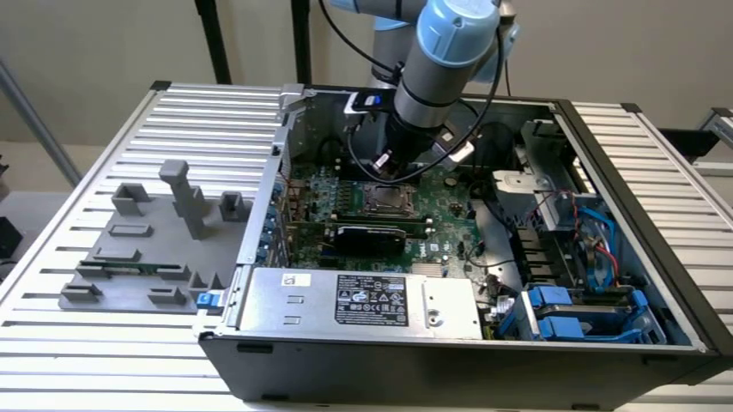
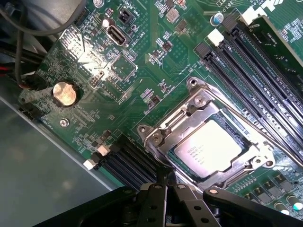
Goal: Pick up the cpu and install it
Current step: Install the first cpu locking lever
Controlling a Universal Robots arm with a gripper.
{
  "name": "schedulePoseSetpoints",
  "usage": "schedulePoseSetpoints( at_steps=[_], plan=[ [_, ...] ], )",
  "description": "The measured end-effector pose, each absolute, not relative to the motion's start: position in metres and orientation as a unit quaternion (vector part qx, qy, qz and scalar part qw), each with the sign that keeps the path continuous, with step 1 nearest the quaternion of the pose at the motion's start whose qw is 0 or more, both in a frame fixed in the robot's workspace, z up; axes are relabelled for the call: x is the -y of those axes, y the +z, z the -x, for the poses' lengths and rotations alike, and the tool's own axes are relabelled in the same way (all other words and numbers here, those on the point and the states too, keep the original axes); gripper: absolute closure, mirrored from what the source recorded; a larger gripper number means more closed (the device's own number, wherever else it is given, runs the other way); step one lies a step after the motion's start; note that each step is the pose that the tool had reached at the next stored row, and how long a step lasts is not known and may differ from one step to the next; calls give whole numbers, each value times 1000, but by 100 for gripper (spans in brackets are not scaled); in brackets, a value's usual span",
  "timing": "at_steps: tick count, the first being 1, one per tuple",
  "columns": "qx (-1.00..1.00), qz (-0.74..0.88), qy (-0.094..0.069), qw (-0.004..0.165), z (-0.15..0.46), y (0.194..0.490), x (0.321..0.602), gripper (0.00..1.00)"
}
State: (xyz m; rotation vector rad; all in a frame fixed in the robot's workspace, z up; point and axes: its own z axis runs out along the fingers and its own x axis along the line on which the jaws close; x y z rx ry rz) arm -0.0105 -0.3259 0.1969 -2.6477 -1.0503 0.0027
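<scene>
1. the cpu [image 2: 211,150] sits inside the socket [image 2: 208,137] on the green motherboard [image 2: 118,66], its pale silver top facing up and the metal frame of the socket lying around its edges.
2. the gripper [image 2: 166,182] hangs just over the near edge of the socket frame in the wrist view; its fingers are pressed together with no gap between them, and nothing is held in them.
3. in the exterior view the arm [image 1: 441,64] reaches down into the open computer case [image 1: 641,257], with the gripper [image 1: 387,172] just above the socket [image 1: 384,199] in the middle of the board.
4. the dark memory slots [image 2: 258,71] run beside the socket, and a round coin battery [image 2: 64,93] lies well apart from it on the board.
5. judged from its look, the cpu is thin, light and rigid, with a smooth metal lid that would be slippery under flat pads.
6. it is also fragile: its underside and the socket contacts would likely suffer from any tilt, drag or pressing.
7. the safest hold seems to be on two opposite side edges, kept level, with a light squeeze; as it lies now, the frame covers much of those edges.
8. the large silver box with the black label [image 1: 372,300] sits at the near side of the case, away from the gripper.
</scene>
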Motion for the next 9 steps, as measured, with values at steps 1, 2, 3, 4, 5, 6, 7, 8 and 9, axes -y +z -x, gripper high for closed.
schedulePoseSetpoints(
  at_steps=[1, 2, 3, 4, 5, 6, 7, 8, 9],
  plan=[
    [365, 919, 1, 146, 10, 197, 326, 89],
    [366, 919, 1, 146, 10, 197, 326, 89],
    [366, 919, 1, 146, 10, 197, 326, 89],
    [366, 919, 1, 146, 9, 197, 326, 89],
    [367, 919, 1, 146, 9, 197, 326, 89],
    [367, 919, 1, 146, 9, 197, 326, 89],
    [368, 918, 1, 146, 8, 197, 327, 89],
    [368, 918, 1, 146, 8, 197, 327, 89],
    [368, 918, 1, 146, 8, 197, 327, 89]
  ],
)
